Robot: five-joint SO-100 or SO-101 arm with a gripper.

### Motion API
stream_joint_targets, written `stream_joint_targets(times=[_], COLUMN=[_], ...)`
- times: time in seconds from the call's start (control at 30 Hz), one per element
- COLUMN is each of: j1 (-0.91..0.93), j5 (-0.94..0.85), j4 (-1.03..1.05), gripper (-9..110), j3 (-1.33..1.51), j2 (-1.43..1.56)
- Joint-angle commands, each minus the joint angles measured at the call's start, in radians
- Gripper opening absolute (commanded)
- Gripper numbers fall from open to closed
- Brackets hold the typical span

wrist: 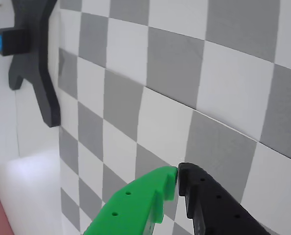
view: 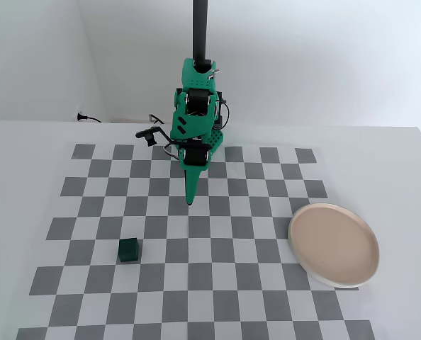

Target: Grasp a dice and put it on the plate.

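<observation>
The dice (view: pixel 130 249) is a small dark green cube on the checkerboard at the lower left of the fixed view. The beige plate (view: pixel 334 244) with its pale rim lies at the right, empty. My gripper (view: pixel 191 200) points down over the board's middle, well above and to the right of the dice. In the wrist view my gripper (wrist: pixel 178 175) shows a green finger and a black finger with their tips together, empty. Neither the dice nor the plate shows in the wrist view.
The grey and white checkerboard mat (view: pixel 196 283) covers the white table. The arm's base and black post (view: pixel 199 42) stand at the back. A black bracket (wrist: pixel 37 63) with a blue part sits at the wrist view's upper left.
</observation>
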Motion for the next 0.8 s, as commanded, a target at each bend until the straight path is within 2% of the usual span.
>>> stream_joint_targets(times=[0.0, 0.2, 0.3, 0.47, 0.77], j1=[-0.005, -0.011, -0.031, -0.041, -0.043], j5=[-0.117, -0.322, -0.408, -0.712, -0.986], j4=[-0.077, -0.156, -0.133, -0.066, -0.031], gripper=[-4, -4, -4, -4, -4], j3=[-0.018, -0.018, -0.018, -0.018, -0.018], j2=[0.011, 0.011, 0.011, 0.012, 0.011])
